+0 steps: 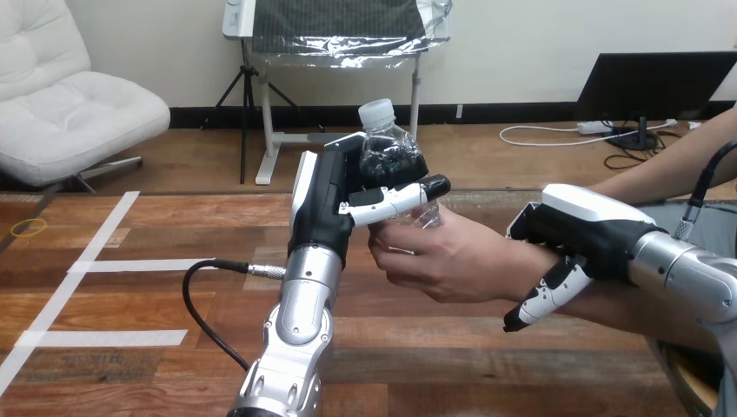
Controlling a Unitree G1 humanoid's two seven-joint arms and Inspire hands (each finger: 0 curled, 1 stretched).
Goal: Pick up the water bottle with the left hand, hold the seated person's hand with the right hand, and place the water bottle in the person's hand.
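A clear water bottle (388, 143) with a white cap stands upright above the middle of the table. My left hand (328, 204) is shut on it, thumb across its front. The person's hand (448, 256) reaches in from the right, and its fingers wrap the bottle's lower part just below my thumb. So both hands are on the bottle. My right hand (578, 230) lies over the person's wrist, with only its thumb pointing down across the near side of it.
White tape strips (130, 265) mark the wooden table (487, 356) at the left. A black cable (198, 304) loops beside my left forearm. A small yellow ring (28, 228) lies at the far left edge.
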